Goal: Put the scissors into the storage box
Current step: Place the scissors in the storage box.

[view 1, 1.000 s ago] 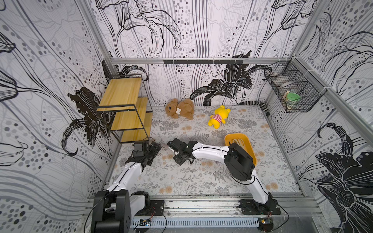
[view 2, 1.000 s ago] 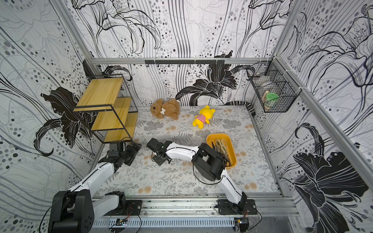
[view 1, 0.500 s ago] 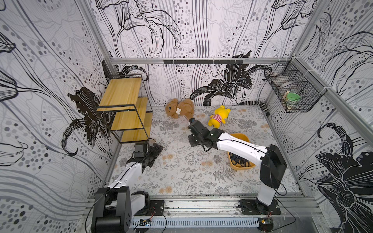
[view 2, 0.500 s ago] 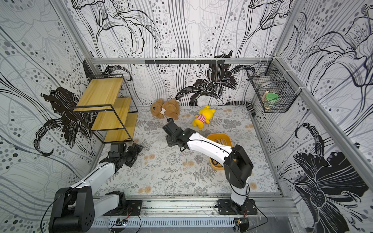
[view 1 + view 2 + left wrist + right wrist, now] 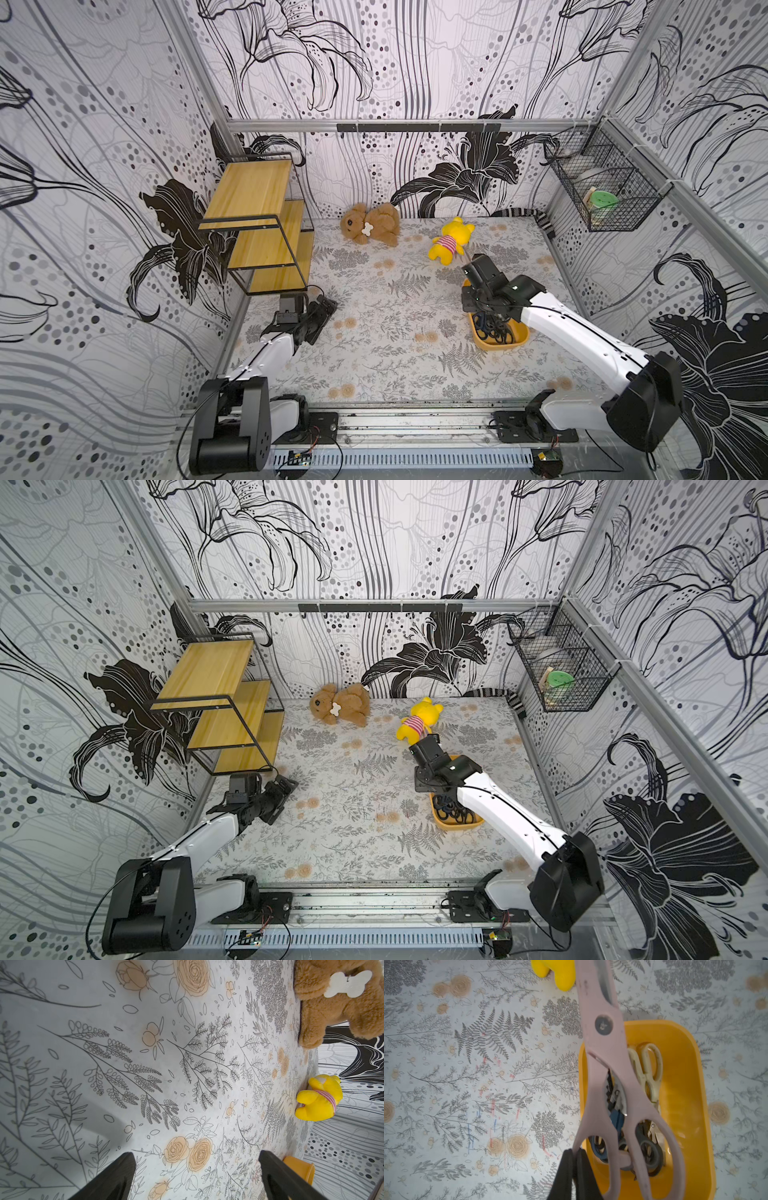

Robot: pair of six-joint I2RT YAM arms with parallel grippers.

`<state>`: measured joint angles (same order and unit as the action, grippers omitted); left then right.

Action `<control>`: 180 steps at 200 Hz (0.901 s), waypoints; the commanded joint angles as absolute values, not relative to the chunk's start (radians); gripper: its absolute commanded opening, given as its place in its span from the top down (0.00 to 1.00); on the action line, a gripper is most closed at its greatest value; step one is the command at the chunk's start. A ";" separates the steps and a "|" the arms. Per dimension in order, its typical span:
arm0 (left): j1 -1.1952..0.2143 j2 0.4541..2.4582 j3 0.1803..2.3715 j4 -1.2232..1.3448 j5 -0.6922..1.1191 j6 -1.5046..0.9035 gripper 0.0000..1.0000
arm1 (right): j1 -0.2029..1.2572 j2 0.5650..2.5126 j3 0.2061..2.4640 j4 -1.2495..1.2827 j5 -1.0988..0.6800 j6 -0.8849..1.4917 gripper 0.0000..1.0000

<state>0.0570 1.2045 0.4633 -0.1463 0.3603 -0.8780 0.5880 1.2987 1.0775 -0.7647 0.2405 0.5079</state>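
My right hand (image 5: 574, 1154) is pinched tight on 1 handle loop of the pink scissors (image 5: 604, 1047). The handles hang over the storage box (image 5: 685, 1084), and the closed blades reach out past its rim toward the yellow plush bear (image 5: 560, 972). I cannot tell whether the pair touches anything below it. The orange-yellow box sits toward the right edge of the desk (image 5: 386, 332), about midway between front and back in both top views. Inside it lie the cream kitchen shears (image 5: 650, 1068), a dark blue pair (image 5: 616, 1120) and black-handled pairs (image 5: 652, 1155), heaped together.

My left hand (image 5: 197, 1176) rests low near the left edge of the desk with its 2 fingers spread wide and nothing between them.

The desk has a pale covering printed with grey ferns and tan roses, and there are faint red and blue pen strokes beside the box. A brown teddy bear (image 5: 370, 224) lies by the back edge, with the yellow bear a little to its right. A wooden shelf (image 5: 257, 216) with 3 boards in a black frame fills the back left corner. A wire basket (image 5: 606, 195) hangs on the right wall. All 3 walls carry black-and-white lily wallpaper (image 5: 415, 62), and a metal rail (image 5: 415, 422) runs along the front edge.
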 commanded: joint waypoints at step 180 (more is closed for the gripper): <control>-0.003 1.145 0.476 -0.131 0.314 -0.881 0.02 | 0.404 1.348 0.830 -0.659 0.113 0.460 1.00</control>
<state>0.0006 1.1595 0.4931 -0.1505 0.3332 -0.8894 0.4179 1.3182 0.8204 -0.7036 0.1150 0.4885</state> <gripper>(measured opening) 0.977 0.065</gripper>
